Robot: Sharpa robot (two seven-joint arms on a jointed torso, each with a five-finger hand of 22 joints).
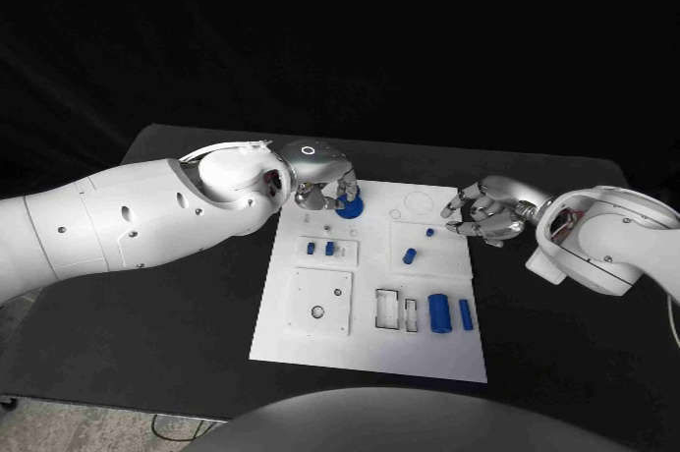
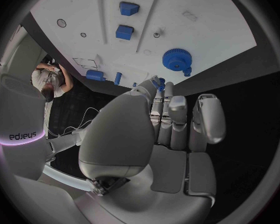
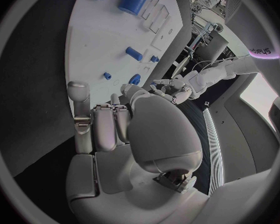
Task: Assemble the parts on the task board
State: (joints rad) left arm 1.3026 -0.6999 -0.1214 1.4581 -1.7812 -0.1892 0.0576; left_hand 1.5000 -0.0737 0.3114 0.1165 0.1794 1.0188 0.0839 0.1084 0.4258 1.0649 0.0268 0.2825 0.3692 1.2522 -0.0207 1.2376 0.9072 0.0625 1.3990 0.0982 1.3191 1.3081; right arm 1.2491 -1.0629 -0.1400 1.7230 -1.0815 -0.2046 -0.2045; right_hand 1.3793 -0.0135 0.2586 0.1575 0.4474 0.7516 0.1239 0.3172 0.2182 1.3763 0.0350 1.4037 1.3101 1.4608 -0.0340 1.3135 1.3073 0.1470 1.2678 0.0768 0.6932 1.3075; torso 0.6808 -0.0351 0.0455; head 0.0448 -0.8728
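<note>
The white task board (image 1: 371, 319) lies mid-bench, blue parts scattered over it — a blue gear (image 1: 350, 208) sits at its far edge. The left robot hand (image 1: 327, 193) hangs just above the gear, fingers loosely curled, holding a small blue part. The right robot hand (image 1: 480, 216) hovers off the board's far right corner — fingers curled, empty.

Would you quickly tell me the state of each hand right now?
Left hand: holds a small blue part between its fingertips above the blue gear.
Right hand: holds nothing, fingers loosely curled beside the task board.
</note>
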